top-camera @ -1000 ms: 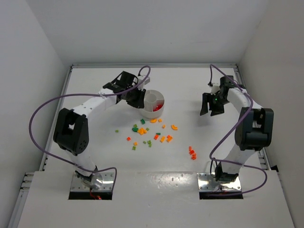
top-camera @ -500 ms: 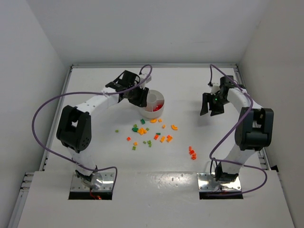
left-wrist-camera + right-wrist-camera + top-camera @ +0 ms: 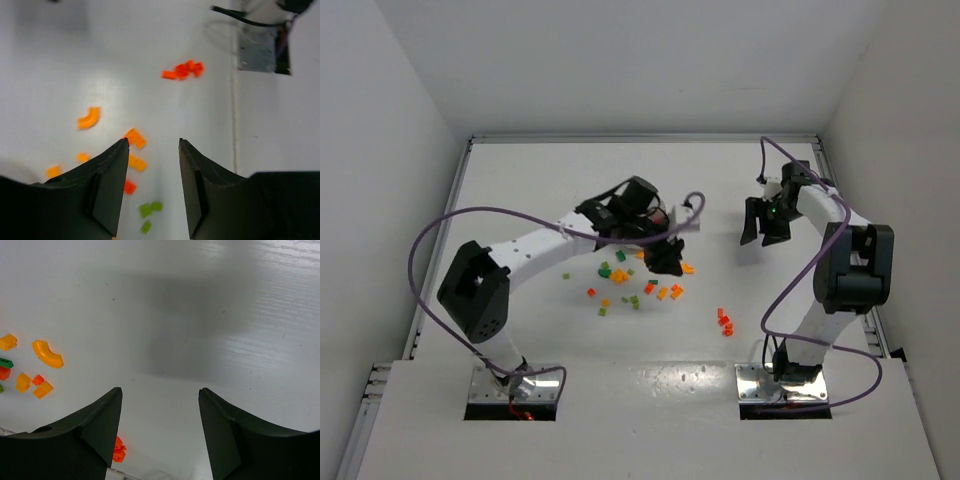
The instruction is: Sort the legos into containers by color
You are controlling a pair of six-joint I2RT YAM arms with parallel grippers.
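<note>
Many legos (image 3: 635, 282) lie scattered mid-counter (image 3: 520, 190), unsorted. The left jaws hang apart and empty high above the counter, swinging fast across it. The right jaws, also apart and empty, hover over bare counter well to the side, likely to leave the left arm (image 3: 540, 245) room. A red cluster (image 3: 724, 321) sits apart. The dish cannot be made out; the left arm seems to cover it.

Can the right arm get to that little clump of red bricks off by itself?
Probably yes: the red clump lies alone on the bare table with nothing over it, and the right gripper hangs open and empty nearby.
</note>
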